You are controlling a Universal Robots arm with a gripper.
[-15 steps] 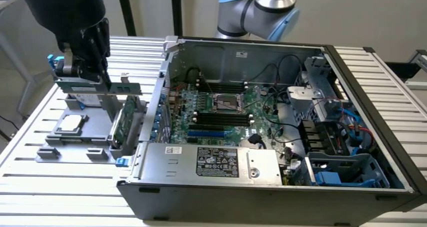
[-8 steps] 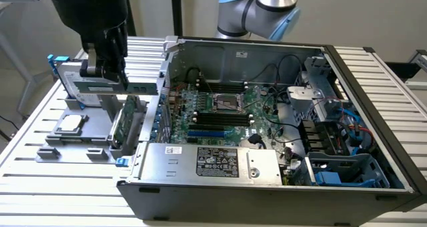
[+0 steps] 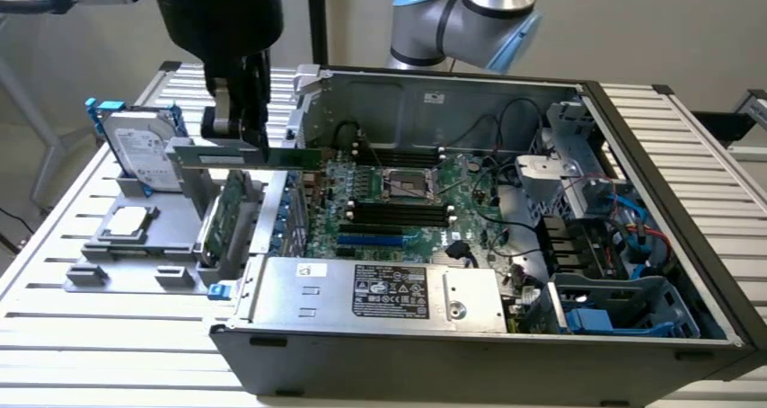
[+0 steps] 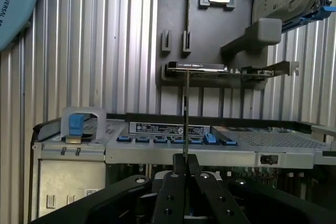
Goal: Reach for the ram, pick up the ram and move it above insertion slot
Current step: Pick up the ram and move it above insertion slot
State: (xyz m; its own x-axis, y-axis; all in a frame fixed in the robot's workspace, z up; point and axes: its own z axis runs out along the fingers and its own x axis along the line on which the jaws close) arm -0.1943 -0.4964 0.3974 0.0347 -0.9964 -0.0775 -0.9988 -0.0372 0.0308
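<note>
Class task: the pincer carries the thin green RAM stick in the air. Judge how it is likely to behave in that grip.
The ram probably stays stiff: it juts level from the pincer without sagging. Likely light, being thin. Held near its middle, it may twist if bumped.
</note>
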